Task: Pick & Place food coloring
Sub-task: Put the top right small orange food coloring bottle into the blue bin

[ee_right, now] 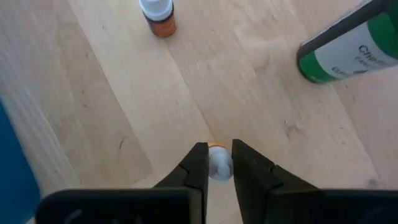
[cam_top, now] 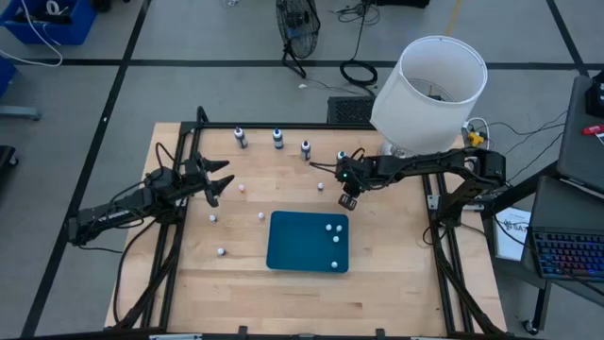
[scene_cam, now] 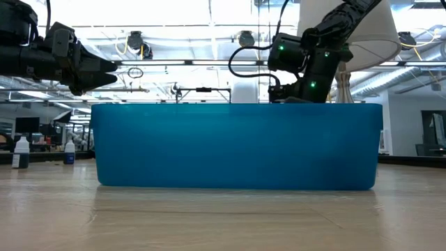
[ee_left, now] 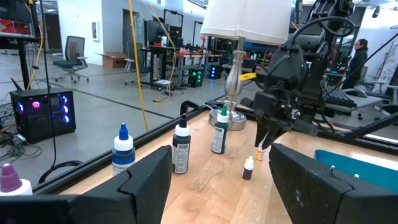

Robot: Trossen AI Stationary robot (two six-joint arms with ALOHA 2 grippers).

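Observation:
The food coloring is tiny dark bottles with whitish caps. Several stand inside the blue tray (cam_top: 283, 247), for instance one bottle (cam_top: 334, 239); several more stand loose on the wood, such as one (cam_top: 321, 184) and another (ee_left: 248, 168). My right gripper (cam_top: 348, 200) hovers just beyond the tray's far right corner, pointing down, shut on one tiny bottle (ee_right: 219, 163). My left gripper (cam_top: 215, 179) waits open over the table's left part, touching nothing; its fingers frame the left wrist view (ee_left: 221, 180). My right gripper pinches the tiny bottle by its whitish cap (ee_right: 219, 167) between the two fingertips (ee_right: 198, 163), coming from above and pointing down. The bottle hangs upright below the fingers (ee_left: 262, 151), its orange body showing. Whether its base is off the wood, I cannot tell.
Three taller dropper bottles (cam_top: 240, 138) (cam_top: 277, 139) (cam_top: 306, 147) and a green one (cam_top: 341, 158) stand along the far edge. A white-shaded lamp (cam_top: 429, 90) stands at the far right corner. The tray's wall (scene_cam: 237, 146) fills the low view. Bare wood lies near the front edge.

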